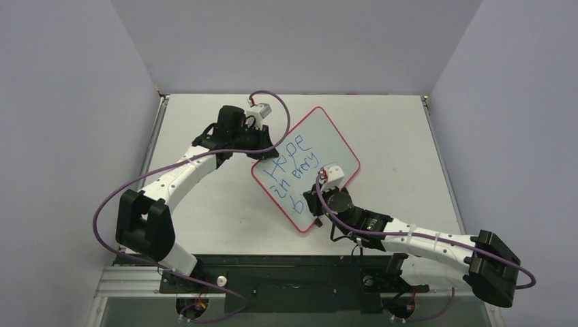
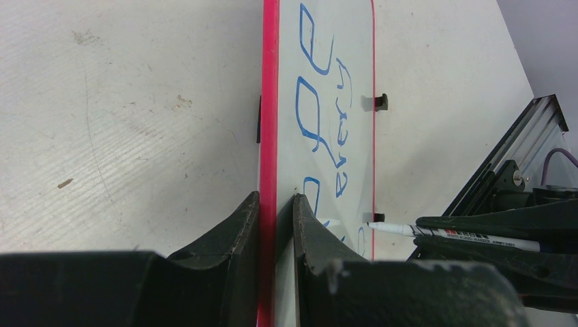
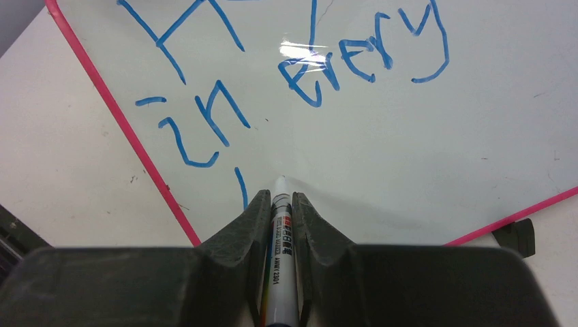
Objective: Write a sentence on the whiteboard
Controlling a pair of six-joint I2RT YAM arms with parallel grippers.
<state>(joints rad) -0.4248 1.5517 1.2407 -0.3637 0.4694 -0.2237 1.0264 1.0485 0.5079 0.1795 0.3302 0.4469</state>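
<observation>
1. Table: pale top, with both my arms reaching in from the near edge.
2. Whiteboard: mid-table, turned corner-on like a diamond, one corner pointing near and one far. It sits between my two arms.
3. Left gripper: clamped on the whiteboard's far-left edge. One finger is on each side of the red-pink rim, and the wrist view sees the board nearly edge-on.
4. Right gripper: over the board's near corner, fingers squeezed on the marker with the barrel running between them.
5. Sentence: blue lettering. Line one reads "Hope", line two "in every", and line three is only a "b" so far.
6. Marker: white barrel with printed label, pointing far. The tip is at the board surface, just right of that third-line stroke.
7. Clip: small and black, on the board's near-right edge just outside the rim.
</observation>
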